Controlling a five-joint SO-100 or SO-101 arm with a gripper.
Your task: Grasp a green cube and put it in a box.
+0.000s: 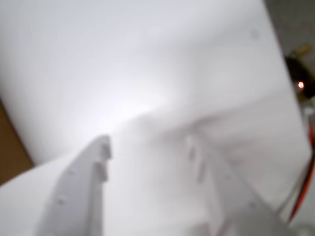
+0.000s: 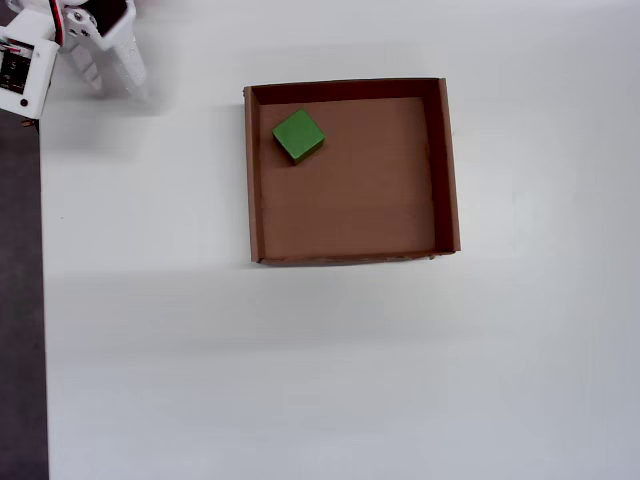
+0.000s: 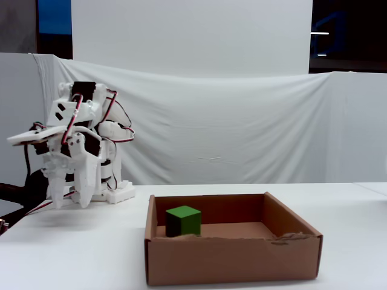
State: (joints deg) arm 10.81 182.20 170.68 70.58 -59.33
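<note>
- The green cube (image 2: 298, 135) is seen in the overhead view resting on the floor of the box (image 2: 447, 170), toward the box's eleven o'clock corner, turned at an angle to the walls and apart from them.
- In the fixed view the cube (image 3: 183, 220) is shown sitting flat behind the front wall of the box (image 3: 233, 260), to the left of the box's middle.
- The gripper (image 3: 68, 197) is held folded back near the arm's base, well apart from the box, at about nine o'clock of it in the fixed view; its fingers are pointed downward above the white table (image 3: 72, 254).
- In the overhead view the gripper (image 2: 110, 75) is found at the picture's ten o'clock corner.
- In the blurred wrist view the two white fingers (image 1: 81, 189) are seen parted, with nothing held between them; only bare table surface is seen in the gap.
</note>
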